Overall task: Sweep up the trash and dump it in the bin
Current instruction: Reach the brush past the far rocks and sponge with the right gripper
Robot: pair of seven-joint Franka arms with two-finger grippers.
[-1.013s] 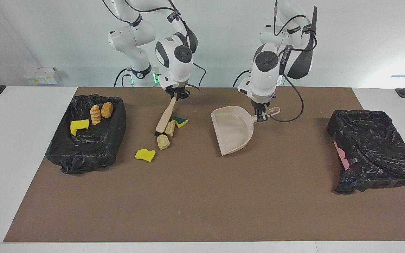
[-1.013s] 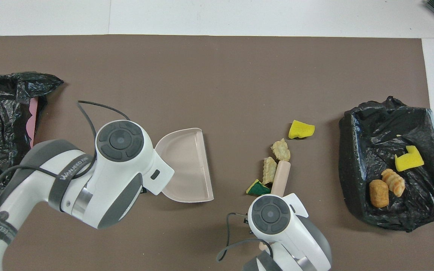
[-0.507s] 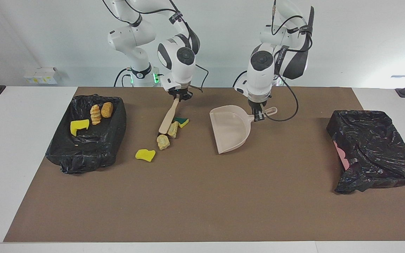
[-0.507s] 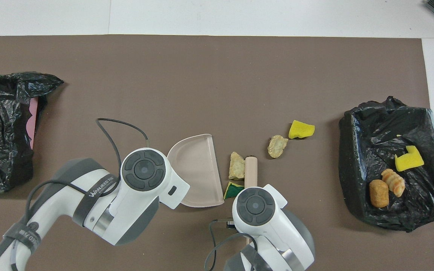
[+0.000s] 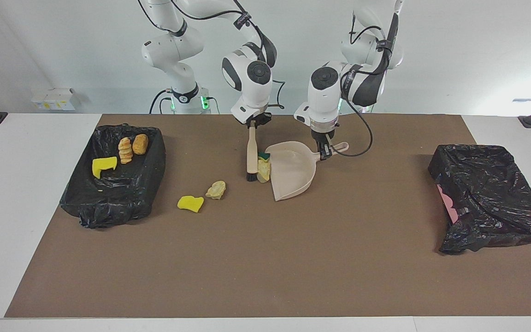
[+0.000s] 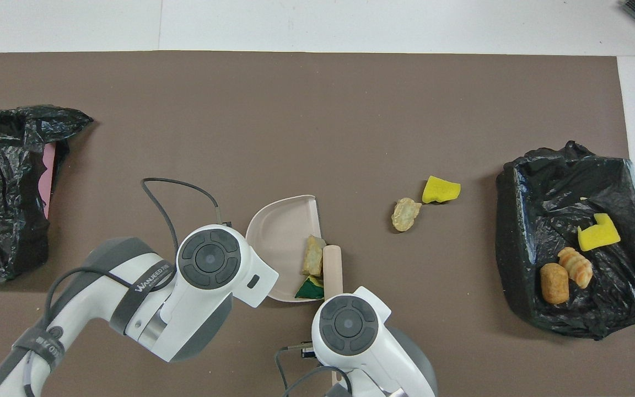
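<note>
My right gripper (image 5: 252, 123) is shut on the handle of the beige brush (image 5: 250, 154), whose bristles rest on the mat. Shut on the handle of the beige dustpan (image 5: 293, 177), my left gripper (image 5: 324, 153) holds the pan's mouth against the brush. Two pieces of trash lie at that mouth, a tan lump (image 6: 312, 255) and a green-and-yellow sponge (image 6: 310, 288). Another tan lump (image 5: 215, 189) and a yellow sponge (image 5: 190, 203) lie loose on the mat toward the right arm's end. The black-lined bin (image 5: 122, 193) there holds a yellow sponge (image 5: 104, 166) and two brown lumps (image 5: 125, 150).
A second black-bagged container (image 5: 489, 198) with a pink patch showing sits at the left arm's end of the brown mat. A black cable loops from the left wrist (image 6: 174, 187) over the mat beside the dustpan (image 6: 279, 231).
The brush swept toward the left arm's end, pushing one tan lump and the green-and-yellow sponge into the dustpan's mouth. The dustpan moved to meet it. One tan lump stayed beside the yellow sponge.
</note>
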